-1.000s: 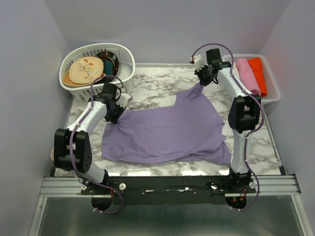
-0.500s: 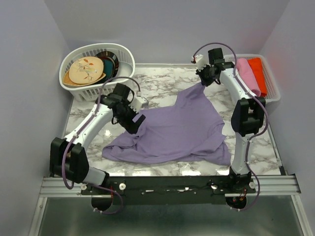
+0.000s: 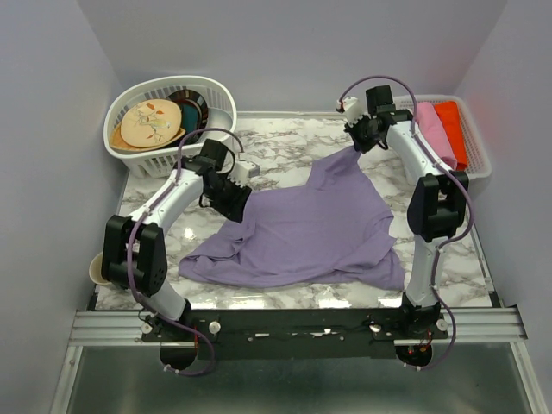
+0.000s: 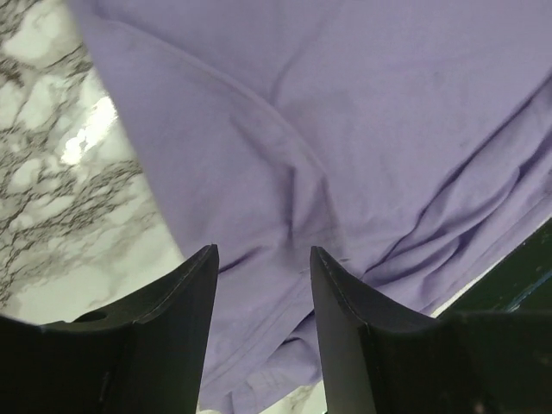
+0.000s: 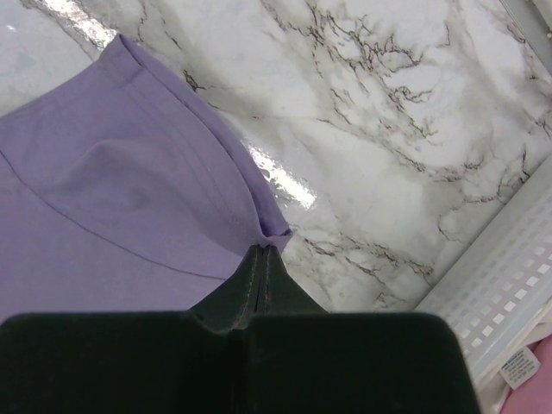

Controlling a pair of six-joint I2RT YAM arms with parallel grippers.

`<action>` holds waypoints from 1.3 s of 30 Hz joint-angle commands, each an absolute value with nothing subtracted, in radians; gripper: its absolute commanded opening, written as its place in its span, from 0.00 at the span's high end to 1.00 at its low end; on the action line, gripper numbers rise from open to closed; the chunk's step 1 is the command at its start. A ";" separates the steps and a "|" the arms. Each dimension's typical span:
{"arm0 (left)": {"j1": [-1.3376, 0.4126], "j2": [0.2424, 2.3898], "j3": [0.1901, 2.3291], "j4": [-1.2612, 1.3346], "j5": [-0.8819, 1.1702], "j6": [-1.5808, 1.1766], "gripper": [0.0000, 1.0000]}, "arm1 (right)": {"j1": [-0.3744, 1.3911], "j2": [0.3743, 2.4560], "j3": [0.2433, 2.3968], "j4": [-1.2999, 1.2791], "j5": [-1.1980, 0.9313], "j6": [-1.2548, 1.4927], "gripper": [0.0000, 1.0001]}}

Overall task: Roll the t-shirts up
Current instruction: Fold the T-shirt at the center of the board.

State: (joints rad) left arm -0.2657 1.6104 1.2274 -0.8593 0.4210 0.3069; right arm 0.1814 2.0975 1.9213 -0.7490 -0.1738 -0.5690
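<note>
No readable text, brand, number or sign appeared in any view. A small white tag (image 5: pixel 518 367) beside pink cloth (image 5: pixel 540 385), at the right wrist view's lower corner, carried print too small to read.

Plain lavender t-shirt (image 3: pixel 302 233), spread mostly flat, left edge bunched inward

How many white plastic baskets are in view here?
2. One oval basket, holding plates, at the table's far left corner; one shallow rectangular basket, holding a pink cloth and an orange-red cloth, at the far right. None seems hidden.
</note>
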 commanded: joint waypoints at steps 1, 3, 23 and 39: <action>-0.380 1.539 1.181 -0.870 0.401 0.351 0.45 | 0.178 2.052 1.896 -0.738 -0.161 -0.572 0.99; -0.429 1.539 1.149 -0.871 0.353 0.360 0.45 | 0.178 2.052 1.898 -0.738 -0.161 -0.572 1.00; -0.525 1.614 1.129 -0.854 0.242 0.390 0.63 | 0.178 2.069 1.907 -0.738 -0.164 -0.574 1.00; -0.342 1.578 1.232 -0.876 0.215 0.402 1.00 | 0.144 2.080 1.942 -0.726 -0.120 -0.600 1.00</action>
State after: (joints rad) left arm -0.4858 1.6119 1.1782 -0.8738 0.2420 0.4000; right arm 0.1745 2.0964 1.9079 -0.7483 -0.1600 -0.5774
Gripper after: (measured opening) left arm 0.011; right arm 0.008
